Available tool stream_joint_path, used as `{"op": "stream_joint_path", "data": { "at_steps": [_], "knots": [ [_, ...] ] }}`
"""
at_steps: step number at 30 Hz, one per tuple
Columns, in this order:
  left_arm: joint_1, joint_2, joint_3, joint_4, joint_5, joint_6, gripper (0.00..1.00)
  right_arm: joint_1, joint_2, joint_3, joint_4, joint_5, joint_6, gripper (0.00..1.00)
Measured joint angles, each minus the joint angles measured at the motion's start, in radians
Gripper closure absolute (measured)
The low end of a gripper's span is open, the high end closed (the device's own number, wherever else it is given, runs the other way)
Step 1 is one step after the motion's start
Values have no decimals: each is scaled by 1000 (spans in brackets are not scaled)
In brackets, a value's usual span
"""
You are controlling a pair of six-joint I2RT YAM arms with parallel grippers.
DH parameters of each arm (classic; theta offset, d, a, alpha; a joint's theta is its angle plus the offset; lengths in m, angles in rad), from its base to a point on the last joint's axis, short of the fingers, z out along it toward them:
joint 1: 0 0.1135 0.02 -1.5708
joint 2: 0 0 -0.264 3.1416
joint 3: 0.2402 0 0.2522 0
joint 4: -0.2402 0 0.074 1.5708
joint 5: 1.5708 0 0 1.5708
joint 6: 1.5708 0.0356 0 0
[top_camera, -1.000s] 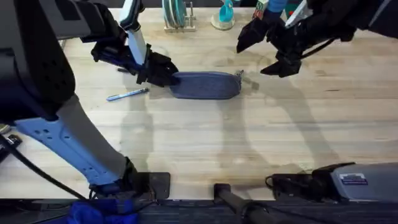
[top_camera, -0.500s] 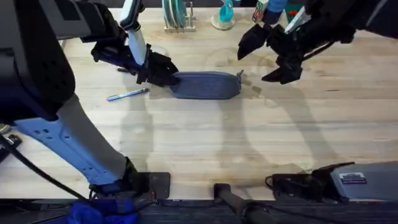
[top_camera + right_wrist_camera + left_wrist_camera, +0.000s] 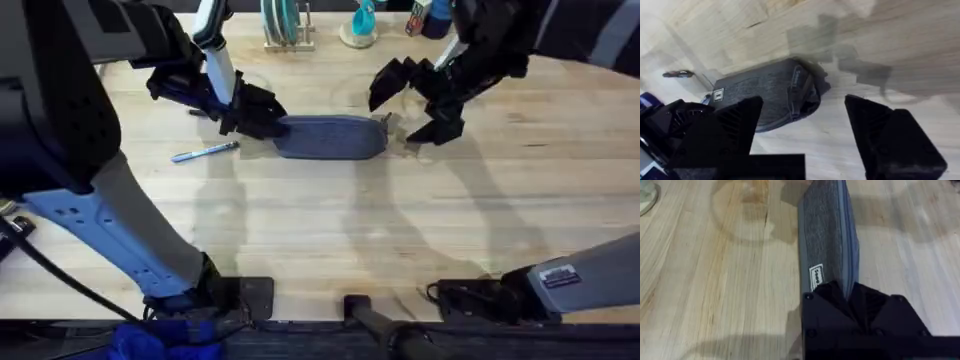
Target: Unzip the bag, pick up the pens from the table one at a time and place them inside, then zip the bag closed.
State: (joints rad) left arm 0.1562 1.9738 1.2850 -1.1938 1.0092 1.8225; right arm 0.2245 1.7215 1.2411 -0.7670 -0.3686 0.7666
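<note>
We clamp the left gripper (image 3: 262, 112) on one end of the bag (image 3: 332, 137) to pin it against the tabletop (image 3: 320, 240). Our right gripper (image 3: 408, 100), spread wide, hovers just beside the opposite end, apparently lining up on the zipper pull.
</note>
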Motion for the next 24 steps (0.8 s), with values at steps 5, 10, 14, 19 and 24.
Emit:
{"op": "stream_joint_path", "data": {
  "at_steps": [5,10,14,19,24],
  "knots": [
    [0,0,0,0,0,0,959,3,13,0,18,-14,0,9],
    [0,0,0,0,0,0,959,9,13,0,35,-18,1,22],
    [0,0,0,0,0,0,959,21,13,0,35,-20,4,39],
    [0,0,0,0,0,0,959,46,16,0,39,-21,4,41],
    [0,0,0,0,0,0,959,54,35,1,39,-21,5,153]
  ]
}}
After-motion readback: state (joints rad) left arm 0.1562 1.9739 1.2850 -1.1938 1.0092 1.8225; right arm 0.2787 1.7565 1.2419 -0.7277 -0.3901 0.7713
